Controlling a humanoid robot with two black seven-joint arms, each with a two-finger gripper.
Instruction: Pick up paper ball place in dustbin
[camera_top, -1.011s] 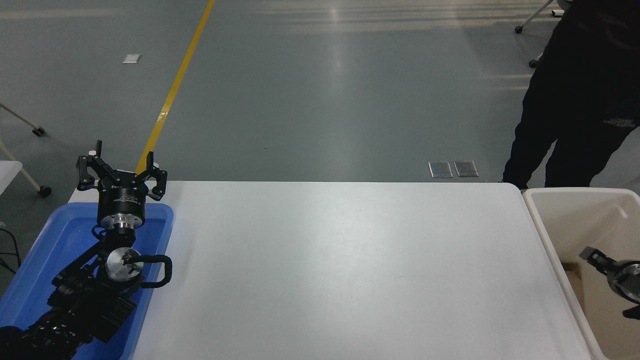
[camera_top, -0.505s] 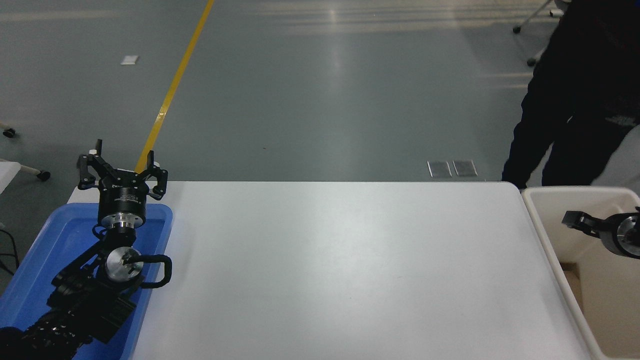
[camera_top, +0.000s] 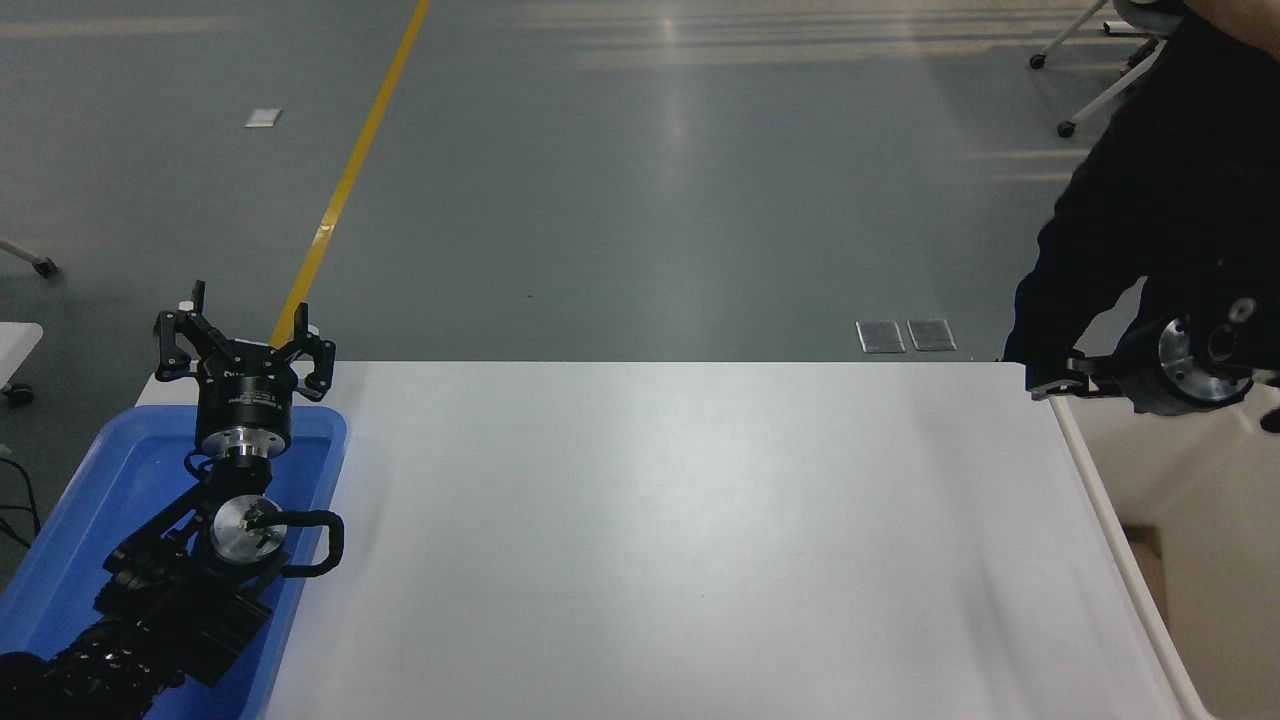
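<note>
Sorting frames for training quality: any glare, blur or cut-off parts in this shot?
Head view: pale glare streaks on the floor, a soft sheen on the table; the right hand is smeared against a person's dark clothes; the left hand is sharp; the dustbin is cropped at the right edge.

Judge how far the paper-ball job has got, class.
Looks nearly done: no paper ball shows on the white table. The right claw hangs at the dustbin rim, apparently carrying nothing. The bin's inside is mostly hidden, so the drop is unconfirmed. The left claw sits parked over the blue tray.
</note>
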